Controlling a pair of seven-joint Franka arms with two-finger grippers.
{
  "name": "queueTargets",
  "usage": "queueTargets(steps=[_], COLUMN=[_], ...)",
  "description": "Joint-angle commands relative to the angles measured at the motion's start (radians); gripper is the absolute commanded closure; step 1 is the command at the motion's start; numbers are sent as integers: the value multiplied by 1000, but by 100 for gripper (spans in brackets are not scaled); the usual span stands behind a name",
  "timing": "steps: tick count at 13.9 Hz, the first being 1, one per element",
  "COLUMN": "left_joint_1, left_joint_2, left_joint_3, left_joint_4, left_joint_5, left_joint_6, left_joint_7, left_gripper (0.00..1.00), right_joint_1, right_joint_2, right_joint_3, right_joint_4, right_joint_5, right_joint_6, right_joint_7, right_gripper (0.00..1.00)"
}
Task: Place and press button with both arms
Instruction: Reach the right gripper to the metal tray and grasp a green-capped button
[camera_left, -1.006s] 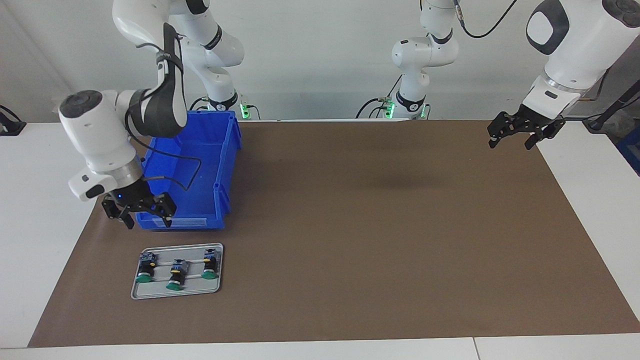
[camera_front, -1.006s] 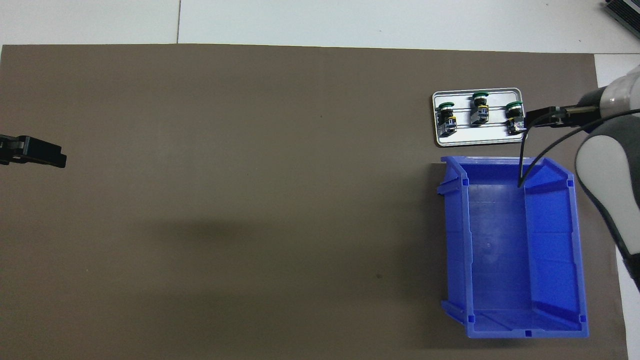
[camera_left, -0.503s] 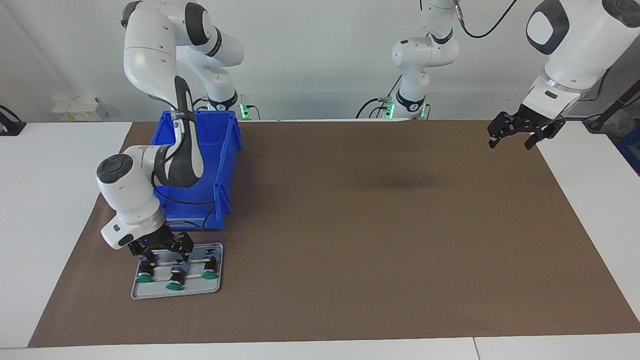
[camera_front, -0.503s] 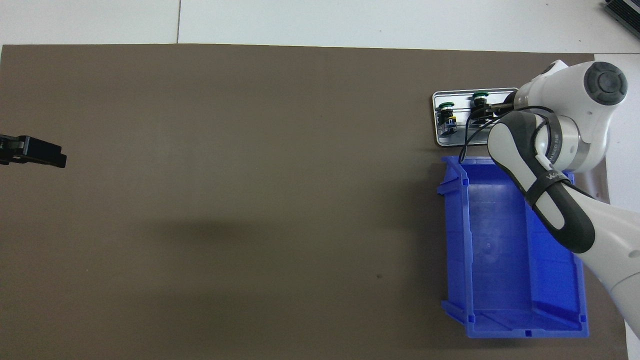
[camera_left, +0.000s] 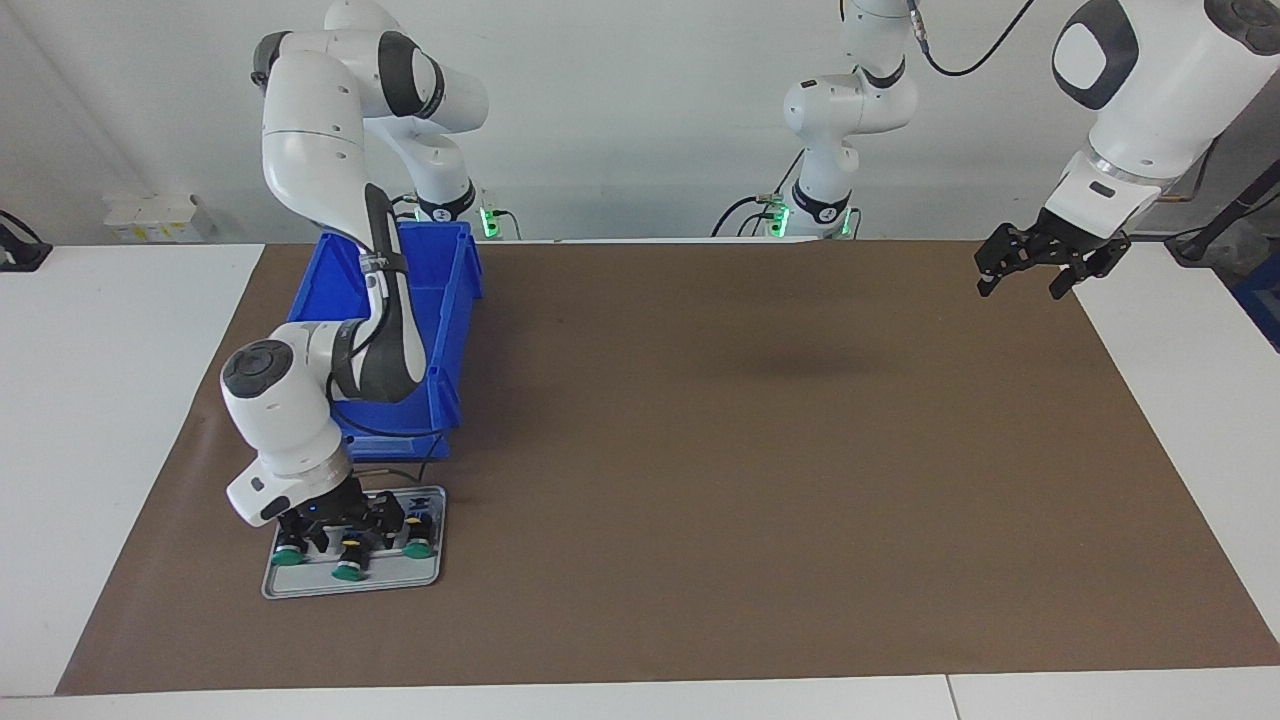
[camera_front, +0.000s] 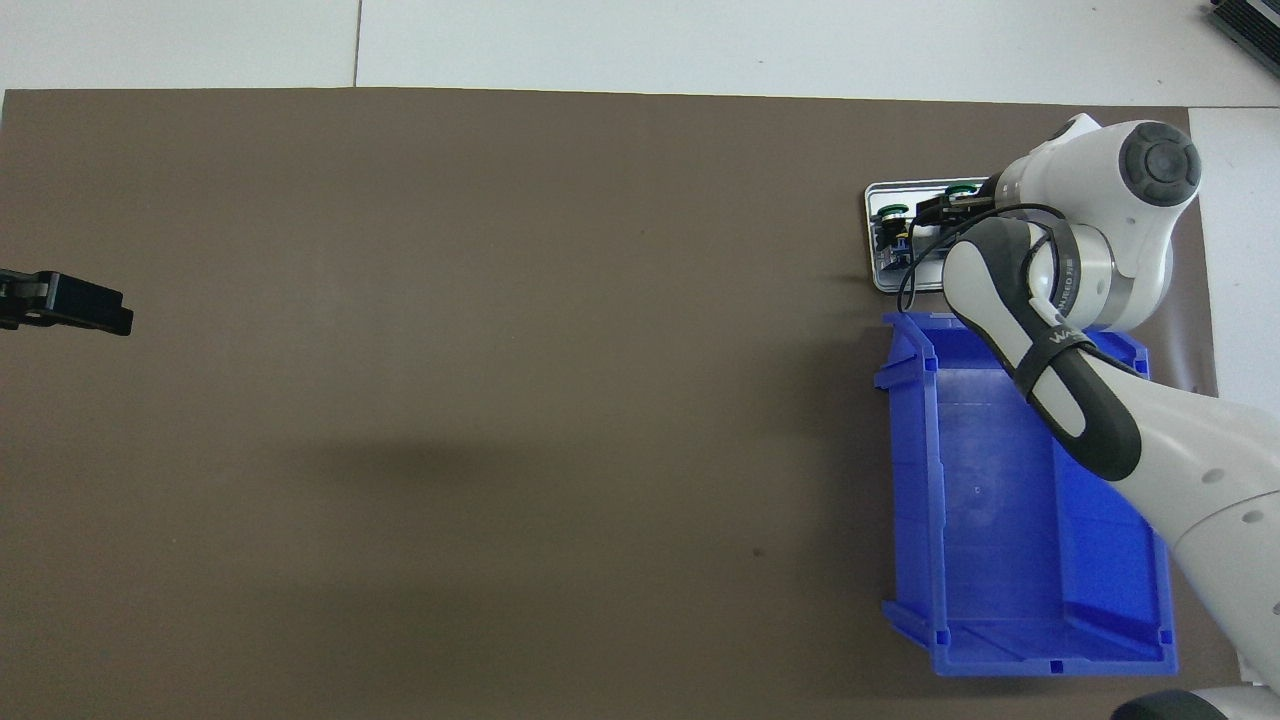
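Nearest the robots, toward the right arm's end of the table: blue bin (camera_left: 400, 300), open-topped, resting on the brown mat (camera_left: 700, 450). Just beside the bin and farther from the robots: grey metal tray (camera_left: 300, 583) carrying three green-capped push-buttons in a row, caps pointing away from the robots. Right gripper (camera_left: 345, 528) down low over the tray, straddling the middle button (camera_left: 349, 565); fingers down among the barrels, spacing between them cannot be told, nor whether contact is made. End buttons (camera_left: 289, 553) and (camera_left: 419, 544) lying clear on either side of the gripper. Right arm's forearm stretched across over the bin. Well apart from the bin, at the left arm's end of the mat: left gripper (camera_left: 1035, 270) raised over the mat's edge, fingers spread wide, holding nothing, waiting.
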Motion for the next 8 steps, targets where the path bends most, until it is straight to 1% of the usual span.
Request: queueTargets(steps=[1, 2, 4, 5, 6, 8], left_joint_1=[6, 6, 6, 6, 6, 6], left_joint_2=[-24, -24, -24, -24, -24, -24], left_joint_3=[-1, -1, -1, -1, -1, -1], left_joint_4=[-27, -27, -27, -27, -27, -27], left_joint_5=[4, 4, 4, 4, 4, 4], left_joint_6=[1, 1, 1, 1, 1, 1], left_joint_7=[2, 2, 2, 2, 2, 2], left_gripper=[0, 0, 0, 0, 0, 0], right_joint_1=[-29, -29, -33, -38, -39, -27], right_joint_2=[15, 13, 10, 12, 12, -5], right_joint_3=[22, 22, 22, 22, 22, 9], right_joint_4=[14, 9, 17, 32, 64, 171], right_joint_5=[-1, 4, 7, 10, 7, -1], right_joint_6=[12, 12, -10, -45, -114, -226], right_joint_7=[-3, -3, -1, 0, 7, 80], right_gripper=[87, 100, 100, 100, 100, 100])
